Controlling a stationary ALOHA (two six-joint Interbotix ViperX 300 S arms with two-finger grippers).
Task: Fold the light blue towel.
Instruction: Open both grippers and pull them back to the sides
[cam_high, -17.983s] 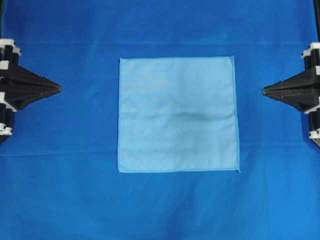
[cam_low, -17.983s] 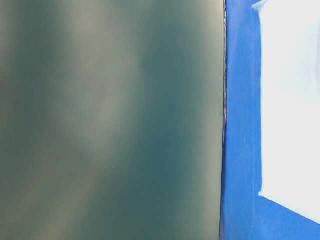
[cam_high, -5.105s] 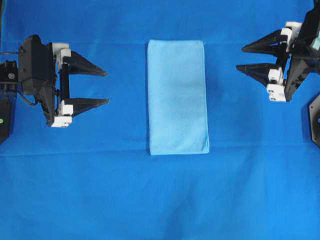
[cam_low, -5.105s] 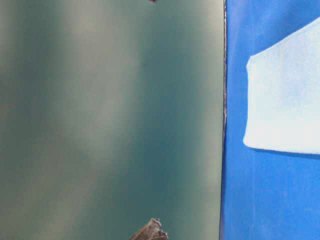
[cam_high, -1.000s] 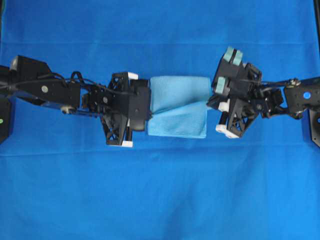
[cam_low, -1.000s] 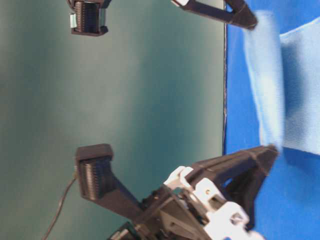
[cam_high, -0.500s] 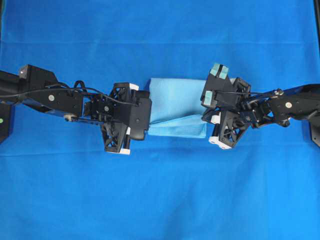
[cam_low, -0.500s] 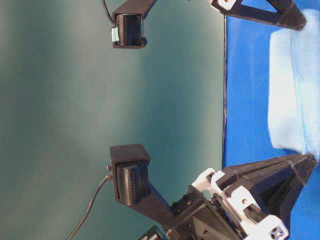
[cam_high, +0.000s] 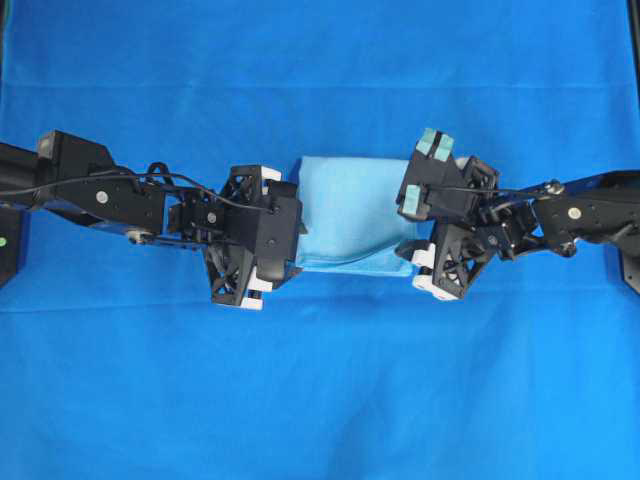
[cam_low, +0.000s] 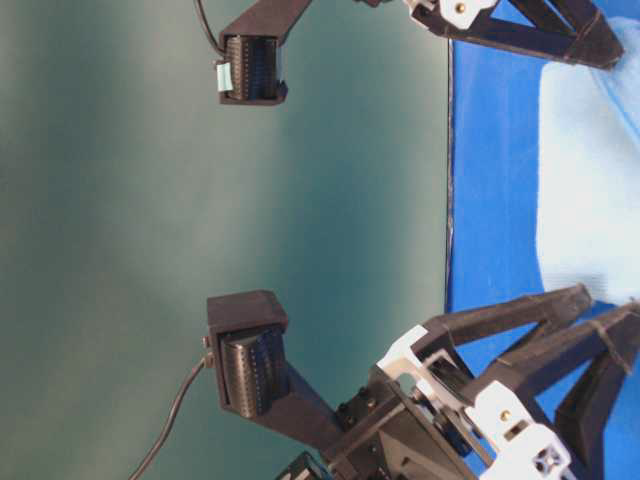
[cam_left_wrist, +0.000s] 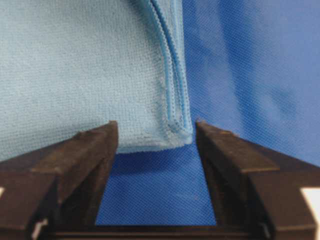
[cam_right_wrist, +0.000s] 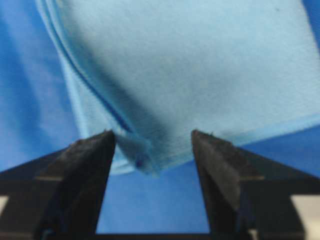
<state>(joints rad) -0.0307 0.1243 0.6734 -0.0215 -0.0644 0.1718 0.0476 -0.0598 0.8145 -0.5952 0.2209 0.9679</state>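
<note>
The light blue towel (cam_high: 350, 205) lies folded into a small, thick rectangle in the middle of the table. My left gripper (cam_high: 288, 245) stands open at its near-left corner. In the left wrist view the stacked hems of the towel (cam_left_wrist: 75, 65) end between the open fingertips of the left gripper (cam_left_wrist: 156, 131). My right gripper (cam_high: 415, 252) is open at the near-right corner. In the right wrist view a slightly raised corner of the towel (cam_right_wrist: 190, 65) sits between the fingers of the right gripper (cam_right_wrist: 152, 137), loose and ungripped.
The darker royal-blue table covering (cam_high: 320, 400) spreads under everything, with faint crease lines. Both black arms reach in from the sides and crowd the towel's left and right edges. In the table-level view a plain dark green wall (cam_low: 200, 250) fills the left.
Both grippers were shut on the towel's folded-over edge; now both have opened and let it go. The top layer has settled onto the lower layer near the front edge.
</note>
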